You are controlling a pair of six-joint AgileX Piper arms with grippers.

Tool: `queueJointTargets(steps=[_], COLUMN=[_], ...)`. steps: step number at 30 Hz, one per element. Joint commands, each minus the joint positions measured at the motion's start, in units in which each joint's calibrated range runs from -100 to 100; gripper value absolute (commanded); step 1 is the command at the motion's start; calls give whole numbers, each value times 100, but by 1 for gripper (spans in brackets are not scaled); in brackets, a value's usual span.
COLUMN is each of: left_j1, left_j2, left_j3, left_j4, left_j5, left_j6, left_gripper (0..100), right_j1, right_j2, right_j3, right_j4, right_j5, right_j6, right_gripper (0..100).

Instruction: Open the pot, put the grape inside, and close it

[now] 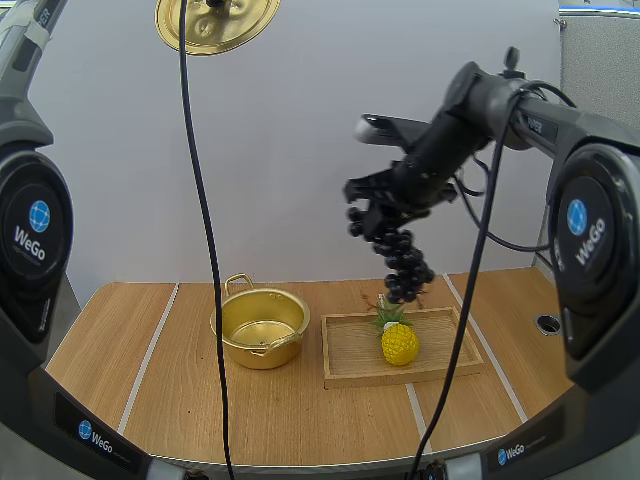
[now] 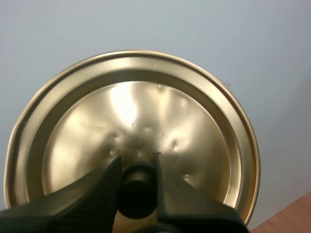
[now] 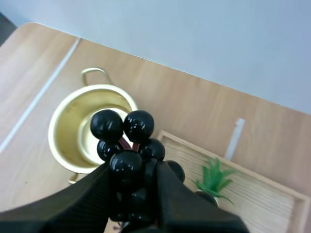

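The open gold pot [image 1: 260, 328] stands on the table left of the wooden tray [image 1: 350, 352], and it lies below the grapes in the right wrist view [image 3: 73, 127]. My right gripper [image 1: 375, 205] is shut on a bunch of dark grapes [image 1: 398, 257] that hangs high above the tray's left half; the fingers [image 3: 165, 194] pinch the bunch [image 3: 127, 145] near its top. My left gripper [image 2: 138, 187] is shut on the black knob [image 2: 137, 190] of the gold lid [image 2: 131, 131], held high at the top of the high view [image 1: 215, 22].
A small yellow pineapple [image 1: 399, 340] with green leaves stands on the tray, under the hanging grapes. Bare wooden table lies left of and in front of the pot. A round hole [image 1: 547, 323] sits in the table at the far right.
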Motion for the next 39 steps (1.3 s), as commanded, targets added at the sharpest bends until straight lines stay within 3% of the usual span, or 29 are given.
queueJointTargets(steps=[1, 8, 14, 39], left_j1=[-15, -15, -15, -15], left_j2=[-18, -18, -18, -18], left_j3=[-60, -60, -60, -60], left_j4=[48, 48, 48, 48], left_j5=[-216, -216, -216, -216], left_j6=[-27, -27, -27, -27], left_gripper=[0, 0, 0, 0], right_j1=[439, 1033, 1286, 1639], right_j2=[44, 583, 1205, 3234], right_j3=[-412, -858, -1257, -2550], right_j4=[-184, -203, -203, 119], right_j5=[29, 29, -193, -390], right_j6=[291, 544, 564, 575], right_gripper=[0, 0, 0, 0])
